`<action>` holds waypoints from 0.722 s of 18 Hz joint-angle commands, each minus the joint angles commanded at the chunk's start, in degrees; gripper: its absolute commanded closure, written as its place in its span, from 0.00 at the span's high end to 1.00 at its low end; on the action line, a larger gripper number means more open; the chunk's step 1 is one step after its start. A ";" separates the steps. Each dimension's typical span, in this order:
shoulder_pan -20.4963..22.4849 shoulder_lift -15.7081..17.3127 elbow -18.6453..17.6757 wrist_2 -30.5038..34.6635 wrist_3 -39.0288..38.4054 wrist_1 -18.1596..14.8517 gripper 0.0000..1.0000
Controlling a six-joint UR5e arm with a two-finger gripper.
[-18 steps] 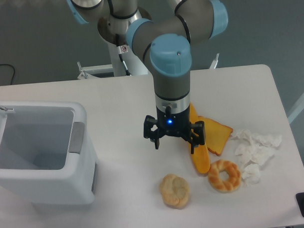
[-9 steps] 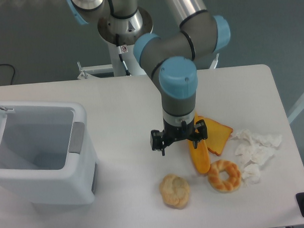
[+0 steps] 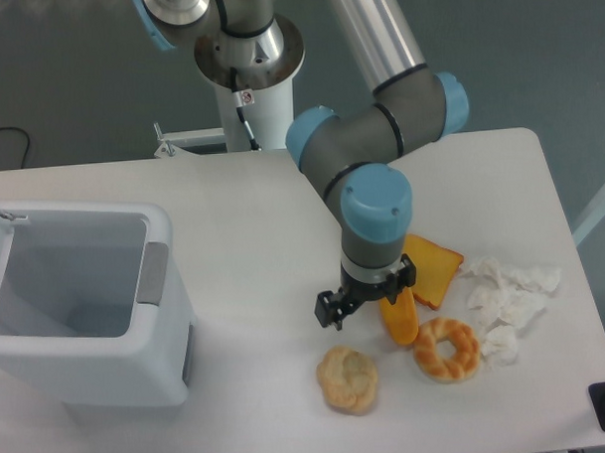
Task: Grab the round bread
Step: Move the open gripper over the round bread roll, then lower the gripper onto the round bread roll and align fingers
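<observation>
One arm has moved to the right and nearer over the last second, and it has turned too. Its fingers (image 3: pixel 368 297) are now lower and closer to the round bread (image 3: pixel 348 379). They are apart and hold nothing. The round bread sits on the white surface (image 3: pixel 243 229), near the front edge, just left of the ring bread (image 3: pixel 447 349). The fingers hang a little behind it, not touching. I think the grab comes next. The white bin (image 3: pixel 82 304) on the left is open, and I see nothing in it
</observation>
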 joint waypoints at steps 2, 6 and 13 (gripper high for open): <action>0.00 -0.62 0.00 -1.84 -1.14 0.09 1.00; 0.09 -2.28 0.09 -4.22 -1.67 0.09 1.00; 0.17 -3.08 0.97 -8.44 -1.85 0.17 1.00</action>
